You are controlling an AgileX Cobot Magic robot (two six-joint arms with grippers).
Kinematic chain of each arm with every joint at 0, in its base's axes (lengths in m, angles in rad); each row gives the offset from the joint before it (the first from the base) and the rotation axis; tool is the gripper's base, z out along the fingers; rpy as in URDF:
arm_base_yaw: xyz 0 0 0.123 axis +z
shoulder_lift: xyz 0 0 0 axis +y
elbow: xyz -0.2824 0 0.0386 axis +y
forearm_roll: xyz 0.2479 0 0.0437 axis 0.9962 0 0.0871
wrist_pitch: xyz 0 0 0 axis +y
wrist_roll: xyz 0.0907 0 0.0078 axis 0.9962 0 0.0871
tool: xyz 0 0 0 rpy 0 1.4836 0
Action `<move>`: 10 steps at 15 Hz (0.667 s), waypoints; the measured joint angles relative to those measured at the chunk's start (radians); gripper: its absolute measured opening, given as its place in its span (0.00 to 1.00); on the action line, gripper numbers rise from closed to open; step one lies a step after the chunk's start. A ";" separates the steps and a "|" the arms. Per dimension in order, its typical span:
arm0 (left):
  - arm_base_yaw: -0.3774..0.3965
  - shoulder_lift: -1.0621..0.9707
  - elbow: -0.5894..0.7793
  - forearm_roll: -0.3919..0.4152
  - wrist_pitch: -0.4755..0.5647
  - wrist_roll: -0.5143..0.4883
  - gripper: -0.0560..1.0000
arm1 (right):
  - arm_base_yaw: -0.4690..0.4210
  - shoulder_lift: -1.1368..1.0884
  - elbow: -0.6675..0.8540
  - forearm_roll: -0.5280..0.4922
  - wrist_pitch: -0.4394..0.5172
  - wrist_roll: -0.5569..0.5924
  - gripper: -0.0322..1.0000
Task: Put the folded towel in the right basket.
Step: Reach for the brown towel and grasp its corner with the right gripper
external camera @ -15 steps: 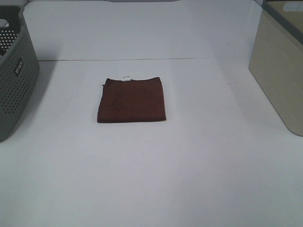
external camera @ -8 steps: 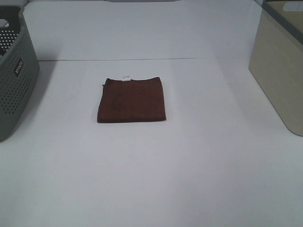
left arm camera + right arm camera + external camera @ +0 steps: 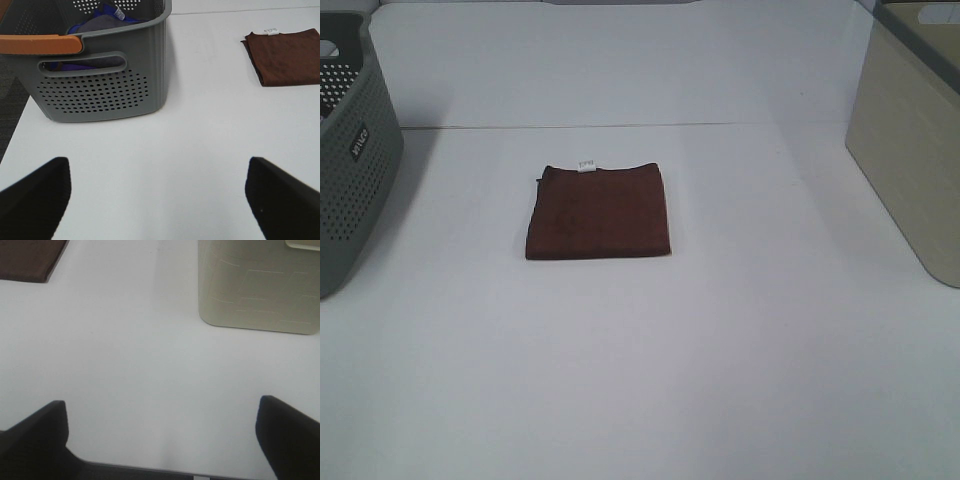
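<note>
Closest in, both arms are hanging back at the front edge of the desk [image 3: 720, 360], and the right jaws and left jaws are both sitting spread wide with nothing between them. Further out, the folded towel [image 3: 598, 212] is lying flat near the middle of the desk, a bit toward the left, with its little white tag [image 3: 586, 166] on the far edge. It's well apart from the beige right basket [image 3: 910, 150], so I'm guessing the reach hasn't begun. If I were doing it, I'd be sending the right jaws in over the towel edge facing that basket, pinching through all the layers so it isn't flopping open, then lifting high enough to be clearing that tall wall. The grey left basket [image 3: 350, 170] is sitting well out of the way.
</note>
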 joint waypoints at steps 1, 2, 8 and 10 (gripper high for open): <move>0.000 0.000 0.000 0.000 0.000 0.000 0.89 | 0.000 0.000 0.000 0.000 0.000 0.000 0.98; 0.000 0.000 0.000 0.000 0.000 0.000 0.89 | 0.000 0.000 0.000 0.000 0.000 0.000 0.98; 0.000 0.000 0.000 0.000 0.000 0.000 0.89 | 0.000 0.000 0.000 0.000 0.000 0.000 0.98; 0.000 0.000 0.000 0.000 0.000 0.000 0.89 | 0.000 0.000 0.000 0.000 0.000 0.000 0.98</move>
